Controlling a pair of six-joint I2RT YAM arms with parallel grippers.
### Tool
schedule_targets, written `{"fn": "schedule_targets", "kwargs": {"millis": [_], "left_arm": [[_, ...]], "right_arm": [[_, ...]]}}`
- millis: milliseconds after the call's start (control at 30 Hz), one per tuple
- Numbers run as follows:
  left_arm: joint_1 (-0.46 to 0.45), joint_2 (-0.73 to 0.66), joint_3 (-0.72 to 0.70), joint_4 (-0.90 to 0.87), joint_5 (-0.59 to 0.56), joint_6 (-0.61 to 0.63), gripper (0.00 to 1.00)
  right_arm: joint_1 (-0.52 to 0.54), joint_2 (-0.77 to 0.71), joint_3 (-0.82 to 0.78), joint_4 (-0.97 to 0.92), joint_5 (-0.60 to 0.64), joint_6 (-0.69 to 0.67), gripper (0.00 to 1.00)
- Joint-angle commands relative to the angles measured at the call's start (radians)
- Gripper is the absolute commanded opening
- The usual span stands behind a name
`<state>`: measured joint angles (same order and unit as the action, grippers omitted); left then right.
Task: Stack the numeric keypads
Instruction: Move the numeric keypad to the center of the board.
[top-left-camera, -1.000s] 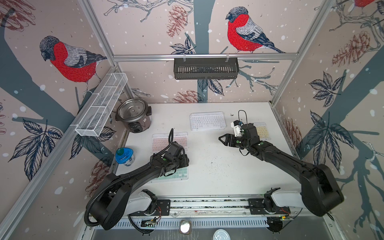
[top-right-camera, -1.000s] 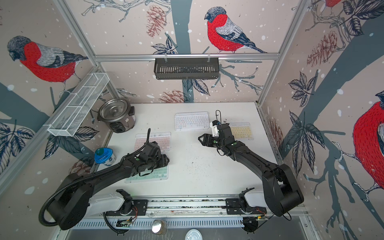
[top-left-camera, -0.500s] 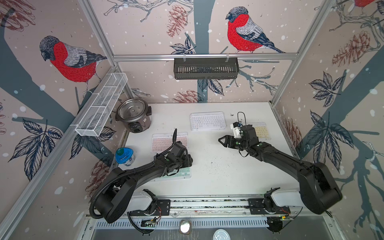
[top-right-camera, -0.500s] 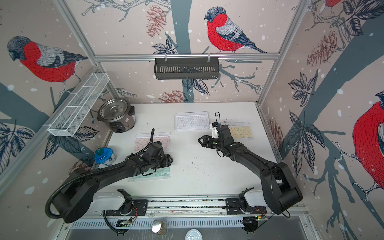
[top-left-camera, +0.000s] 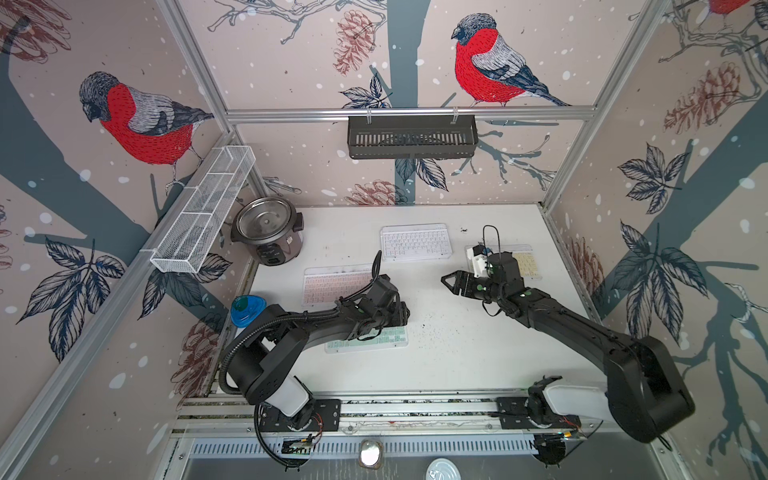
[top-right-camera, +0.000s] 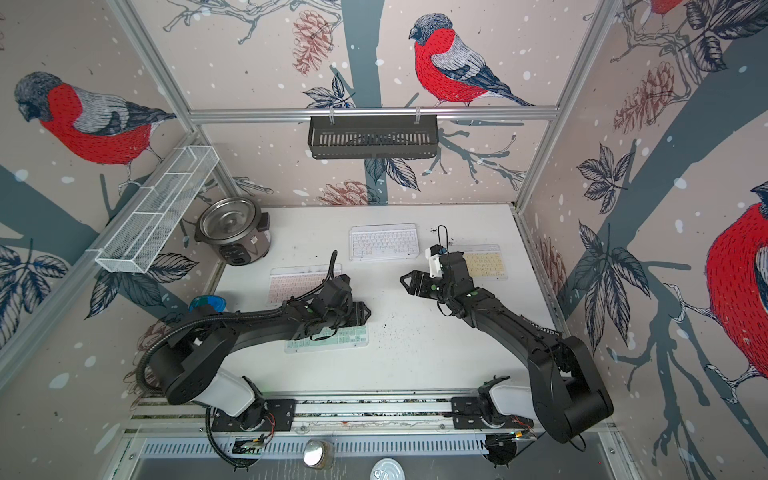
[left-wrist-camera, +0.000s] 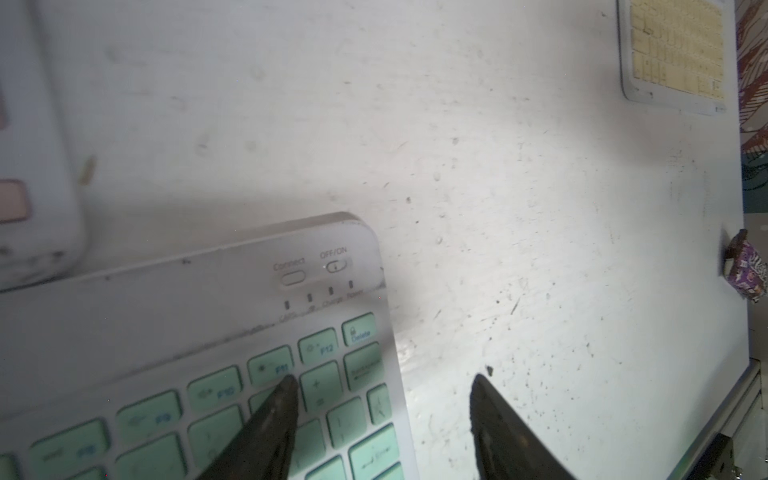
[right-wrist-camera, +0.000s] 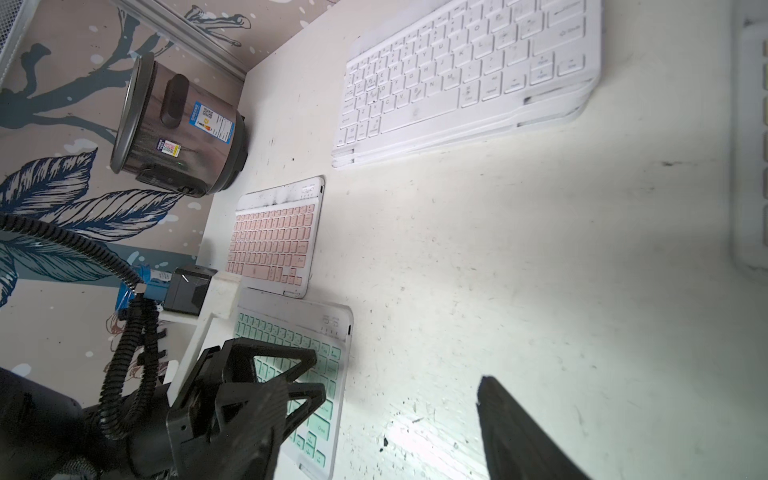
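A mint-green numeric keypad (top-left-camera: 374, 338) (top-right-camera: 332, 338) lies flat at the front middle. My left gripper (top-left-camera: 405, 316) (left-wrist-camera: 382, 386) is part open and down on its right end, pushing it along, one finger (left-wrist-camera: 282, 399) on the keys, the other over bare table. A pink keypad (top-left-camera: 332, 284) (right-wrist-camera: 270, 241) lies just behind it. A white keypad (top-left-camera: 415, 242) (right-wrist-camera: 465, 75) tops a small stack at the back. A pale yellow keypad (top-left-camera: 525, 264) (left-wrist-camera: 677, 50) is at the back right, partly hidden by my right wrist. My right gripper (top-left-camera: 446, 282) (right-wrist-camera: 384, 382) is open and empty above mid-table.
A steel rice cooker (top-left-camera: 268, 232) stands at the back left, with a blue cup (top-left-camera: 247, 309) on the table near its left edge. A white wire basket (top-left-camera: 203, 208) and a black rack (top-left-camera: 411, 135) hang on the walls. A purple wrapper (left-wrist-camera: 748, 266) lies at the table edge.
My left gripper has pushed the mint keypad rightward across the table. The right arm has barely moved.
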<state>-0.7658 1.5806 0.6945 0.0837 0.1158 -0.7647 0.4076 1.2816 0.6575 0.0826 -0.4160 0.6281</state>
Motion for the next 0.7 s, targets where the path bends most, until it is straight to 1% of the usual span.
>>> {"fn": "schedule_targets", "kwargs": {"millis": [0, 300, 367, 567, 667], "left_arm": [[-0.039, 0.061, 0.038, -0.04, 0.064, -0.053, 0.65], [-0.107, 0.266, 0.258, 0.006, 0.112, -0.057, 0.65], [-0.115, 0.314, 0.298, 0.02, 0.126, -0.056, 0.65], [-0.13, 0.437, 0.483, 0.031, 0.153, -0.039, 0.65], [-0.131, 0.472, 0.554, 0.02, 0.159, -0.029, 0.65]], "right_arm": [[-0.03, -0.023, -0.036, 0.032, -0.022, 0.027, 0.74], [-0.129, -0.123, -0.113, -0.009, -0.029, 0.022, 0.74], [-0.148, -0.153, -0.125, -0.025, -0.024, 0.018, 0.74], [-0.189, -0.222, -0.134, -0.082, -0.013, 0.001, 0.75], [-0.2, -0.232, -0.137, -0.105, -0.005, -0.015, 0.75]]}}
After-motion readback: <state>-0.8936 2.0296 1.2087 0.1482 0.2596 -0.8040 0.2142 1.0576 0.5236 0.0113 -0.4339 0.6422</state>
